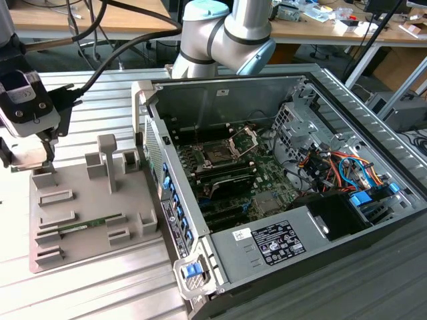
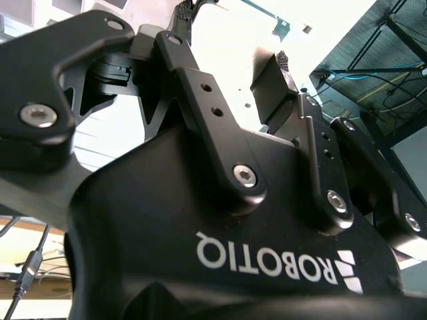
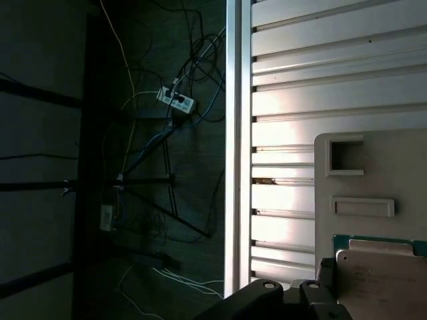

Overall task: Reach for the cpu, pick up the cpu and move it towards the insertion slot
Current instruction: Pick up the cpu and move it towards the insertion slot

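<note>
Just above the grey tray (image 1: pixel 93 200), hand (image 1: pixel 27 160) appears clenched on the cpu (image 3: pixel 380 280), gripped at its edges, likely to keep it level; insertion slot (image 1: pixel 217 157) lies well apart from the hand, inside the open case (image 1: pixel 227 87).

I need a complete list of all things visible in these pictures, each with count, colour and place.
table: one, silvery, slatted, across the exterior view.
tray: one, grey, on the table, exterior view's left.
memory stick: one, green, lying in the tray.
cpu: one, silvery, in the gripper.
computer case: one, grey, open, exterior view's right.
insertion slot: one, dark, silvery frame, inside the case.
arm: one, silver and pale blue, behind the case.
gripper: one, black, above the tray's corner.
</note>
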